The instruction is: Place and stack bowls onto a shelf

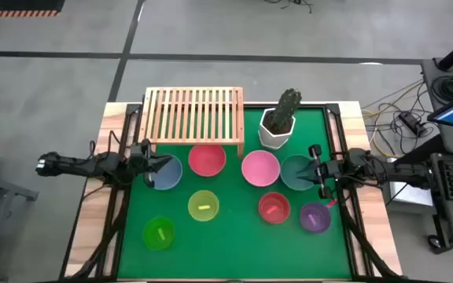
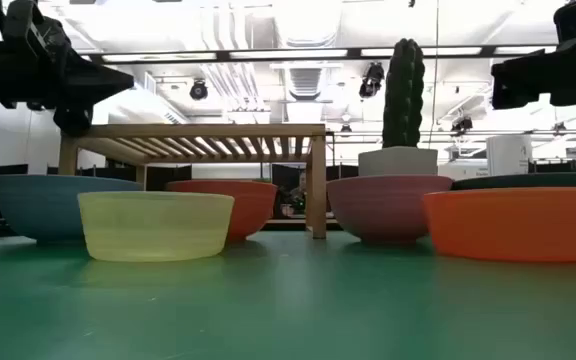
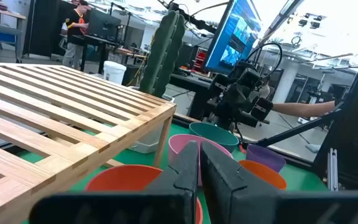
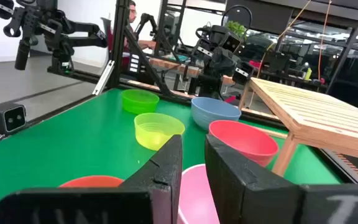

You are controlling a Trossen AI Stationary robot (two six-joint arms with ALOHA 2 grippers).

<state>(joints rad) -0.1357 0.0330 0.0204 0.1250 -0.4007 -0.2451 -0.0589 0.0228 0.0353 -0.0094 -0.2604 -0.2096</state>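
L gripper [image 1: 149, 164] fingers together, empty, above blue-grey bowl [image 1: 166, 173]. R gripper [image 1: 322, 174] slightly apart, empty, over teal bowl [image 1: 296, 171]. All 8 bowls on green mat [image 1: 234, 236]; shelf [image 1: 193, 116] at desk's far side, nothing on it.

In the low view the teal bowl [image 2: 538, 181] showed only its rim behind the red-orange bowl [image 2: 514, 222], and the pot [image 2: 398, 161] was half hidden by the pink bowl [image 2: 388, 205]. The frame's edges cropped both arms.
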